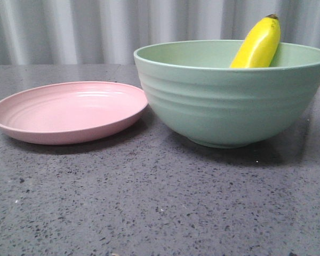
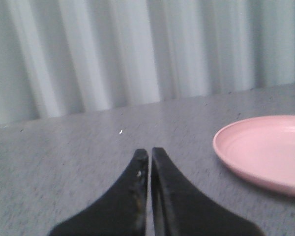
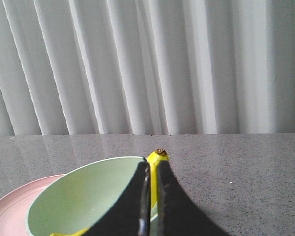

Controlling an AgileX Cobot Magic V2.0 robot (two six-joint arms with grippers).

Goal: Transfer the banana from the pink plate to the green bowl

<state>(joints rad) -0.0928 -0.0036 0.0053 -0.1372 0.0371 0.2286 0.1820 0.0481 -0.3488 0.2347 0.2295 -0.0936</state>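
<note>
The banana (image 1: 257, 45) leans in the bowl (image 1: 229, 104); plate (image 1: 69, 112) bare; left tool (image 2: 150, 156) and right tool (image 3: 153, 172) both closed, gripping nothing.

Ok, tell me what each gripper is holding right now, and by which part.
Nothing. The left gripper and right gripper are both shut on nothing; the banana leans inside the green bowl.
</note>
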